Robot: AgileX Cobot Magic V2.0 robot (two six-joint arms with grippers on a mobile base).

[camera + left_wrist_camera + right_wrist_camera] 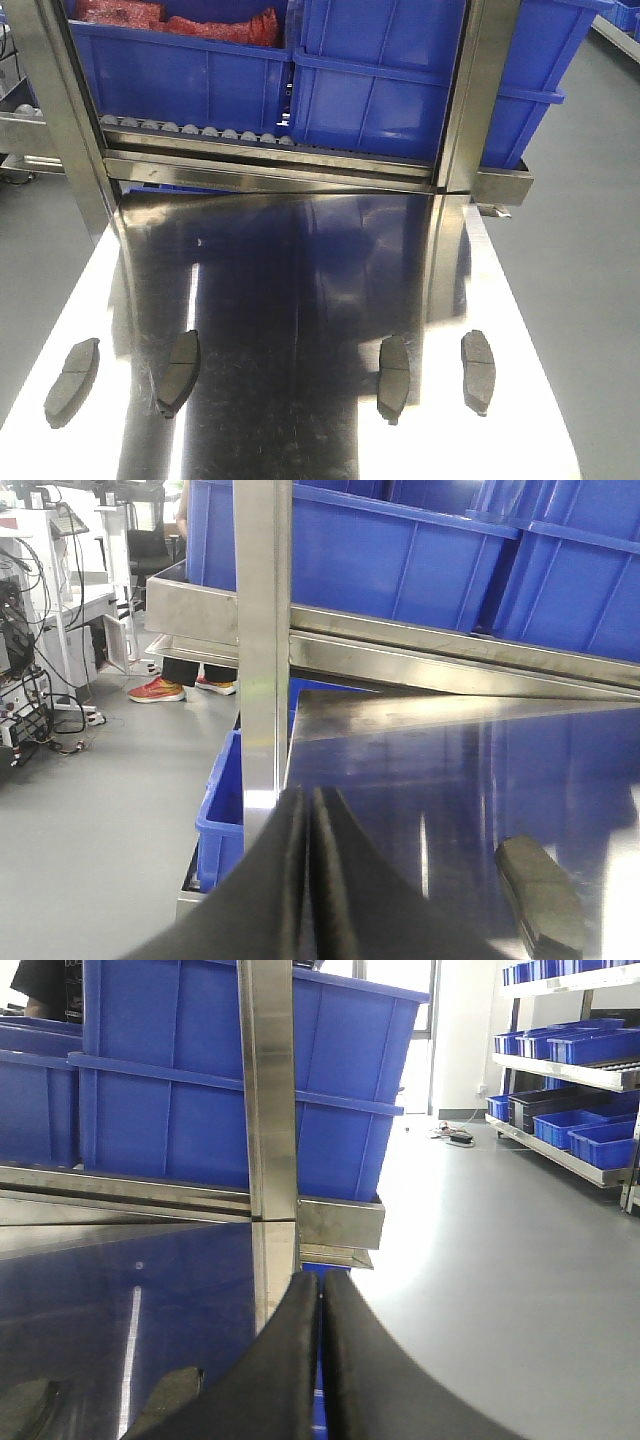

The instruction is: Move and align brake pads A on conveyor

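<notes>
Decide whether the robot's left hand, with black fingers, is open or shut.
Shut. In the left wrist view the left hand has its two black fingers pressed together along a thin seam, nothing between them.

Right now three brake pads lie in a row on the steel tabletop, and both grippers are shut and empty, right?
Not three: the front view shows four pads in a row on the tabletop. The left gripper and right gripper are shut and empty, as you said.

Brake pad (538, 885) cropped at bottom edge, left wrist view.
</notes>
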